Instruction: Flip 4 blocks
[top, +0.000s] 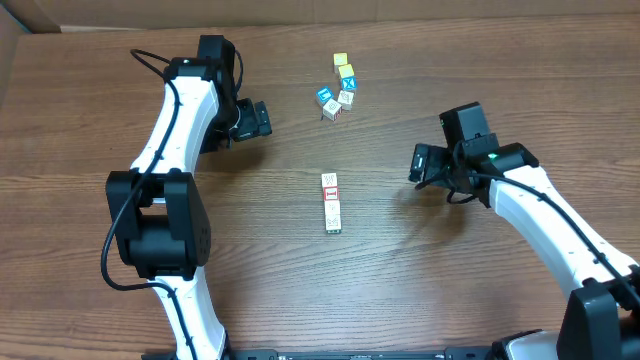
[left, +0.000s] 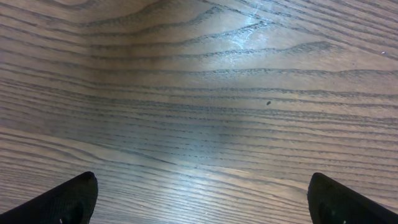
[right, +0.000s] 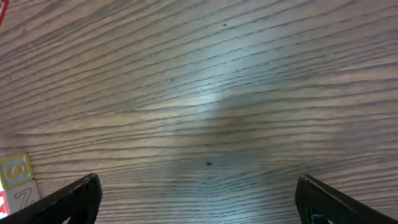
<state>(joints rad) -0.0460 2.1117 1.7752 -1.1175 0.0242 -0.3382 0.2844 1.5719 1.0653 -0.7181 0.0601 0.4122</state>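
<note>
- Blocks for the task, a row of four alphabet cubes (top: 331, 202), lay touching end to end at the centre of the wooden table (top: 300, 300), running from 12 to 6 o'clock. One showed a red border; the rest showed pale faces.
- A loose cluster of cubes (top: 341, 88), some yellow-faced and some blue-faced, sat at 12 o'clock from the row, well apart from it.
- The left gripper (top: 260, 120) hung at about 10 o'clock from the row. Its fingers (left: 68, 199) were spread wide over bare wood grain and held nothing.
- The right gripper (top: 418, 164) hung at about 2 o'clock from the row, equally splayed and empty. Its wrist view caught a yellow-bordered S cube (right: 15, 169) at the 8 o'clock edge; which group that cube belonged to could not be told.
- How many of the four had been turned could not be read from the faces.
- Because the cubes were tiny and touching, a finger coming down on one would likely nudge its neighbour and skew the row.
- Wide jaws closing off-centre could squirt a cube sideways or roll it past the intended face.
- With the row between the two arms, reaching in together risked a collision.
- A reach drifting toward 12 o'clock could pick a wrong cube from the cluster.
</note>
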